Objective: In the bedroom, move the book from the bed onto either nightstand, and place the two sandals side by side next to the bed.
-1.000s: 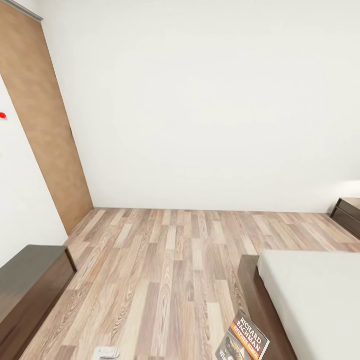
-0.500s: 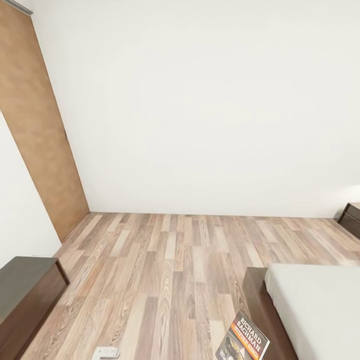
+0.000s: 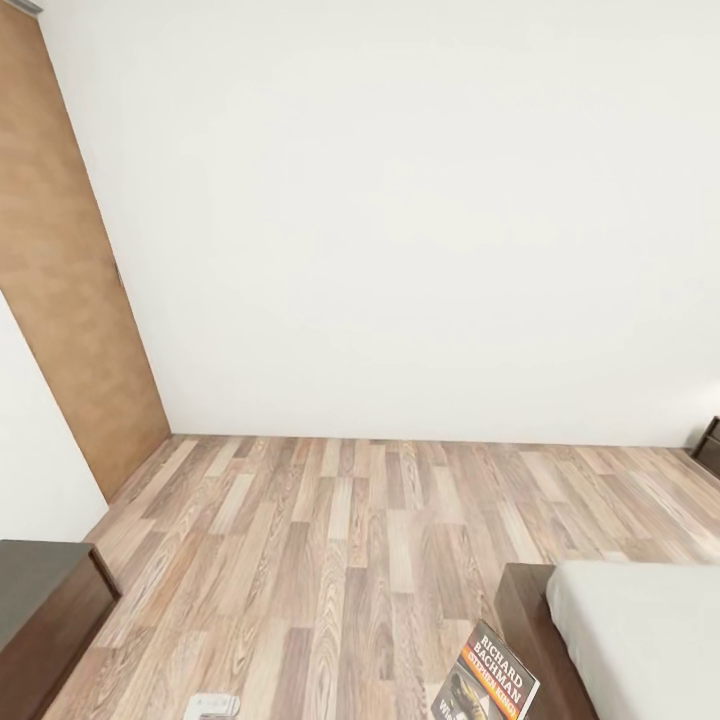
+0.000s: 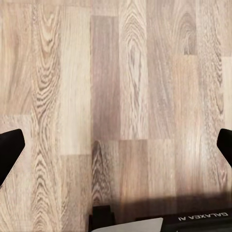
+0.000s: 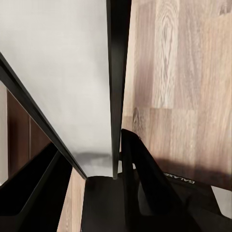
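Gripping the book (image 3: 486, 685) upright at its lower edge, clear of the bed (image 3: 640, 630) so it can go to a nightstand, the right gripper (image 5: 116, 159) pinches it, while the left gripper (image 4: 116, 145) hangs spread wide and empty over the floor (image 3: 340, 540).

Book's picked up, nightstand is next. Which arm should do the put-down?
Right. The right gripper is shut on the book, held upright at the head view's lower right beside the bed. The left gripper hangs open over bare floor, holding nothing.
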You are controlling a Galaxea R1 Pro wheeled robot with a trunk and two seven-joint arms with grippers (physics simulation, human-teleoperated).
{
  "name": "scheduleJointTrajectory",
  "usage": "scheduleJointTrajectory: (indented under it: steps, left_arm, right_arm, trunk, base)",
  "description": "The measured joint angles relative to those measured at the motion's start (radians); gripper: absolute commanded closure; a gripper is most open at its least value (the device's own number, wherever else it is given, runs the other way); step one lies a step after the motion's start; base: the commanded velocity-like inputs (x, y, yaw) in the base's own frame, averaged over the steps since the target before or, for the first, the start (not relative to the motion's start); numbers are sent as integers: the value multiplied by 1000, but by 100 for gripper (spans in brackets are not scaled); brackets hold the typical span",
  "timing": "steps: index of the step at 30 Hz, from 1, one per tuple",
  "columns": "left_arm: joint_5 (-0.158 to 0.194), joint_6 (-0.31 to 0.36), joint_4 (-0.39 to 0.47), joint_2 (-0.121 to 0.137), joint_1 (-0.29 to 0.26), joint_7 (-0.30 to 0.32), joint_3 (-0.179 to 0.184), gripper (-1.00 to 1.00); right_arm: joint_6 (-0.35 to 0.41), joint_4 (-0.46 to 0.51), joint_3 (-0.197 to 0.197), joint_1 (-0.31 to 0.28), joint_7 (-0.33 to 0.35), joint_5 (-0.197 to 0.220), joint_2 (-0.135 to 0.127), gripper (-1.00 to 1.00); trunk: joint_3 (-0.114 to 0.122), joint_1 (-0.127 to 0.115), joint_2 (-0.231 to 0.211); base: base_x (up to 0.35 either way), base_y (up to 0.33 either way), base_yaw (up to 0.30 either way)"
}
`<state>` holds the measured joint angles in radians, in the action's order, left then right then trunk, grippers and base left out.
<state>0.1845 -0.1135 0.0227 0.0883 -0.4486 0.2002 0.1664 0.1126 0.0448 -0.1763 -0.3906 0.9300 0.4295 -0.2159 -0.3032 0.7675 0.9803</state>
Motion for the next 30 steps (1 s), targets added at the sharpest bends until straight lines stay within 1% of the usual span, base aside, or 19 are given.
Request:
scheduleJointTrajectory:
  steps: [30]
  left_arm:
    - [0,0,0,0,0,0,0,-100]
  right_arm:
    - [0,0,0,0,0,0,0,100]
  trunk:
    - [0,0,0]
  base:
    - [330,0,0]
